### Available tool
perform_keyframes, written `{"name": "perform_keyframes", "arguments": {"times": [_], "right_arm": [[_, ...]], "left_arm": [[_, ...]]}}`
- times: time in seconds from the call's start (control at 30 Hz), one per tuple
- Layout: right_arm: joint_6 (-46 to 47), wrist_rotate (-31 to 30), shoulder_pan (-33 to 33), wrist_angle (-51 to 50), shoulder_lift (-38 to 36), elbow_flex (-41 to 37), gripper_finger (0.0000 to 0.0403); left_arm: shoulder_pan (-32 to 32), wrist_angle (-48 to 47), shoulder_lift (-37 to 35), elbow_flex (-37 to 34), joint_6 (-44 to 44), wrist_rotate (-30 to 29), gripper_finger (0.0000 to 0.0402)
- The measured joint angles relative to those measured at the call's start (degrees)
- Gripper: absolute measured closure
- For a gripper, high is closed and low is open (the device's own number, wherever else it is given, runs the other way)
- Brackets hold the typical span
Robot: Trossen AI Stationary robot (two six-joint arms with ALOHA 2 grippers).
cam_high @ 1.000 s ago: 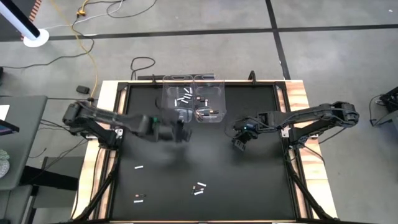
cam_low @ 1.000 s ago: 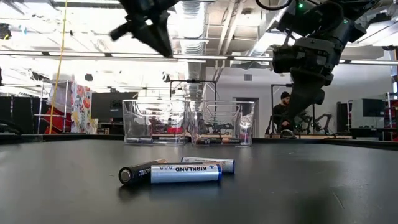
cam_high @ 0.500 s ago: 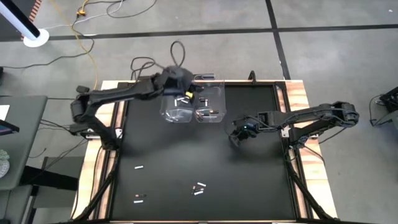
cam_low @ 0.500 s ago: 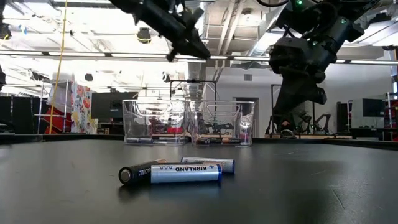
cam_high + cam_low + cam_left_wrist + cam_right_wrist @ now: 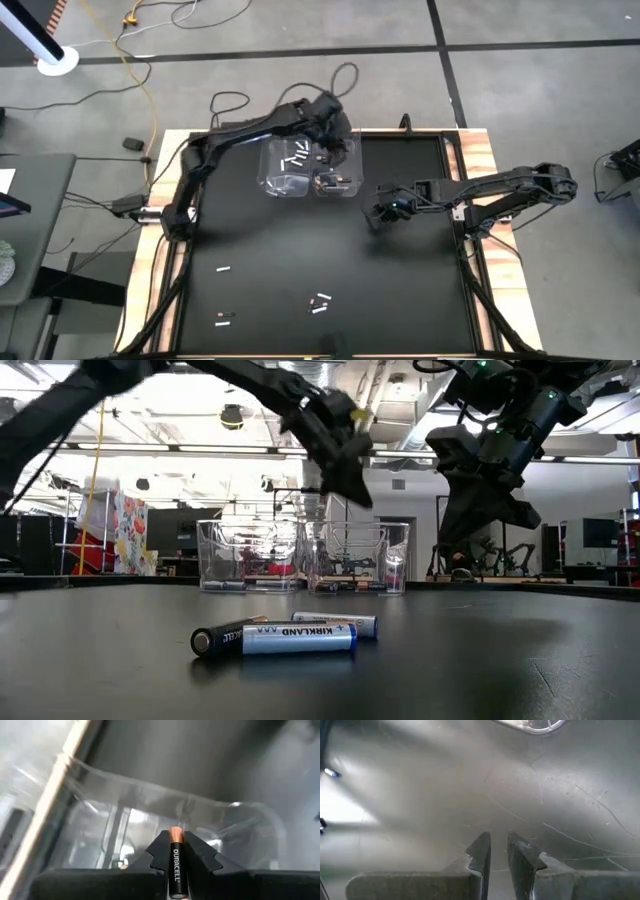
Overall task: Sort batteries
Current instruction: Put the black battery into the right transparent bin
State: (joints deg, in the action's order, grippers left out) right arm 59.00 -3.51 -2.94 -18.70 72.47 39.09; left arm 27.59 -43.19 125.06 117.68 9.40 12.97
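Release is the step in hand, as I judge it: the left gripper hangs above the right-hand one of the two clear rectangular plastic bins at the far edge of the black table, its fingers pinched on a slim black battery with a copper-coloured end. To do it well, the arm should be centred over that bin's opening before the fingers part, low enough that the cell does not bounce off the rim, and clear of the wall shared with the left-hand clear bin, so the cell cannot roll into the wrong compartment. Which bin this type belongs in I cannot confirm; dark cells seem to lie in the right bin and white ones in the left.

In the left wrist view the held battery is a thin cylinder lying lengthwise between the two dark fingertips, copper end pointing out past them, white lettering along its black body, with the transparent bin wall just beyond.

Unsorted batteries are on the near half of the table: a small white one at the left, a darker one nearer still, and a group of three near the middle, one black and two white-and-blue in the low view.

The right gripper waits to the right of the bins, holding nothing, its fingers a narrow gap apart.
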Motion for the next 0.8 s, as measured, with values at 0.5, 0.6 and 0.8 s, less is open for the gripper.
{"name": "perform_keyframes", "arguments": {"times": [0.5, 0.6, 0.8], "right_arm": [[2.50, -1.53, -0.02, -0.01, 0.00, 0.00, 0.0321], [2.54, -1.96, -0.02, -0.03, 0.00, 0.00, 0.0321], [2.56, -2.68, -0.02, 0.01, 0.00, 0.00, 0.0321]], "left_arm": [[0.24, -10.67, 16.32, 12.44, 1.69, -6.16, 0.0366], [0.28, -12.48, 16.78, 12.41, 1.70, -8.37, 0.0343], [0.11, -13.14, 16.73, 12.40, 1.13, -9.57, 0.0322]]}}
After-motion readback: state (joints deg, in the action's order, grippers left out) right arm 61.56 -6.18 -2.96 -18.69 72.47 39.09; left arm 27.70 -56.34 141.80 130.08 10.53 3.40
